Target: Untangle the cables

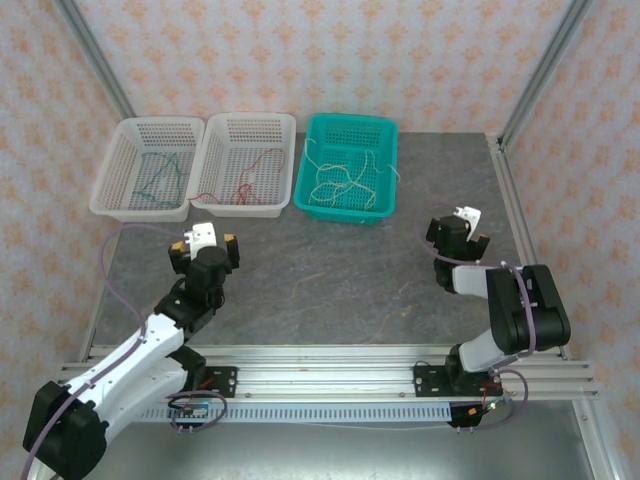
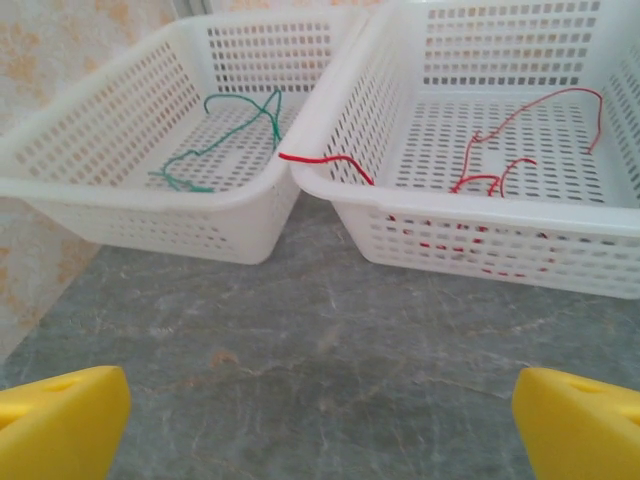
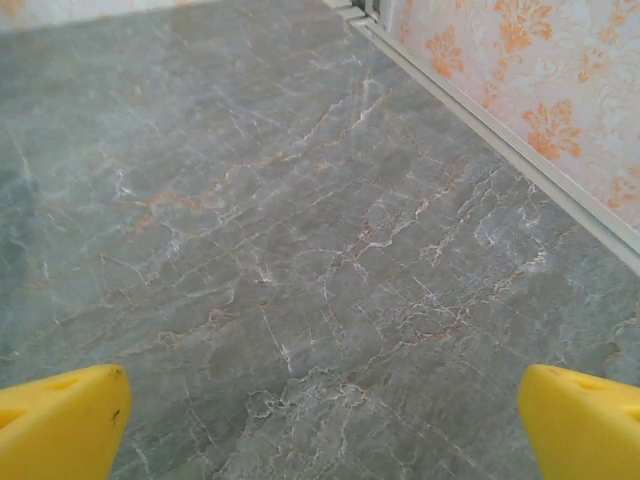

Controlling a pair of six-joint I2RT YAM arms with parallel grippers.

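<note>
Rail: aluminium rail (image 1: 330,362) at 6 o'clock of the top view, 2 arm bases bolted on it.
Left gripper: left gripper (image 1: 206,248) at 9 o'clock, yellow pads (image 2: 60,425) wide apart, nothing between them. Faces the 2 white baskets, moving just short of them.
Right gripper: right gripper (image 3: 320,425) at 3 o'clock, pads spread, empty. Over bare table (image 3: 300,220), well apart from every cable, so it looks idle.
Baskets: 3 in a row at the far edge, sides touching. 2 white, 1 teal.
Left white basket: left white basket (image 2: 90,150) at 10 o'clock, holds the green cable (image 2: 235,125) only.
Middle white basket: middle white basket (image 2: 470,215) at 11 o'clock, holds the red cable (image 2: 520,140). 1 red end (image 2: 320,160) droops over its rim toward the left basket.
Teal basket: teal basket (image 1: 350,125) at 12 o'clock, holds the cream-white cable (image 1: 345,182) in loose loops.
Cable count: 3 colours, 1 per basket. Strands per colour too thin to count.
Why so: 1 colour per basket reads as sorted output. Judged near done, with the drooping red end and a cream-white end over the teal rim the loose bits.
</note>
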